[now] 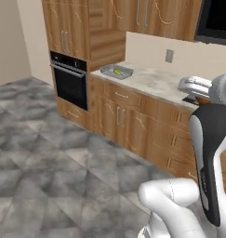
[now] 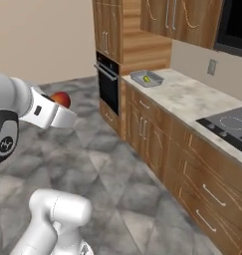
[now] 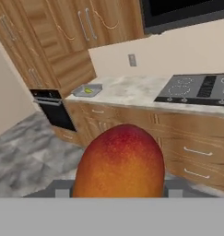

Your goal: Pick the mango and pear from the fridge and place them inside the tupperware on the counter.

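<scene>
Gripper: the two-finger gripper (image 2: 62, 107) of the white arm is seen held out above the grey tiled floor (image 1: 44, 153), well apart from the counter; its fingers are pinched on the mango.
Mango: the smooth oval orange-red mango (image 3: 120, 163) is held between the fingers; in the right base view it (image 2: 61, 99) is seen just past the white hand.
Tupperware: the shallow grey rectangular tupperware (image 1: 116, 71) is seen resting near the far end of the counter, close to the tall cabinet.
Pear: the small yellow-green pear (image 2: 147, 78) is seen lying inside the tupperware.
Counter: the light marbled stone counter (image 2: 192, 99) is carried on brown wooden cabinets with metal handles.
Oven: a black built-in oven (image 1: 69, 79) is set in the tall wooden cabinet just beside the counter's end.
Cooktop: a dark cooktop (image 3: 198, 87) is set into the counter, well apart from the tupperware.
</scene>
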Tool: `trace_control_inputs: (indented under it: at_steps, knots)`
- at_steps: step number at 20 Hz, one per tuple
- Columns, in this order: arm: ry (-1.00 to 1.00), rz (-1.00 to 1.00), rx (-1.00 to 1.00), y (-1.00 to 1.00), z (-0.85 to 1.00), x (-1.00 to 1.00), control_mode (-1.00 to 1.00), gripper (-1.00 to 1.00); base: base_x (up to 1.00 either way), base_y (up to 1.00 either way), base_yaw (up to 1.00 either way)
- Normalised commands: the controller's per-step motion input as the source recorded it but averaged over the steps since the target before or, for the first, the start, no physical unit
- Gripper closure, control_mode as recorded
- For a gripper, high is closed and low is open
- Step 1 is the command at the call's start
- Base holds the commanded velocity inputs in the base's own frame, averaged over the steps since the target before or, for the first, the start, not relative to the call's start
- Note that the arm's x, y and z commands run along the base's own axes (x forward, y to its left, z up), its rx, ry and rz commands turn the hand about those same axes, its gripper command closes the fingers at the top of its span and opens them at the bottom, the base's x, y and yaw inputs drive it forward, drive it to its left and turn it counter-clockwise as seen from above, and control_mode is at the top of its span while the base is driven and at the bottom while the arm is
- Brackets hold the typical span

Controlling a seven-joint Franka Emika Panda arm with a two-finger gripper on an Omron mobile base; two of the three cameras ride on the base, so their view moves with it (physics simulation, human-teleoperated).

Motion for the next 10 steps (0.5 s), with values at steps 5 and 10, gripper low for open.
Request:
trace_control_inputs:
  at_steps: [5,10]
  knots:
    - [0.00,0.00,0.00,0.00,0.00,0.00,1.00,1.00,1.00,0.15,-0.25]
    - [0.00,0.00,0.00,0.00,0.00,0.00,1.00,1.00,1.00,0.09,-0.33]
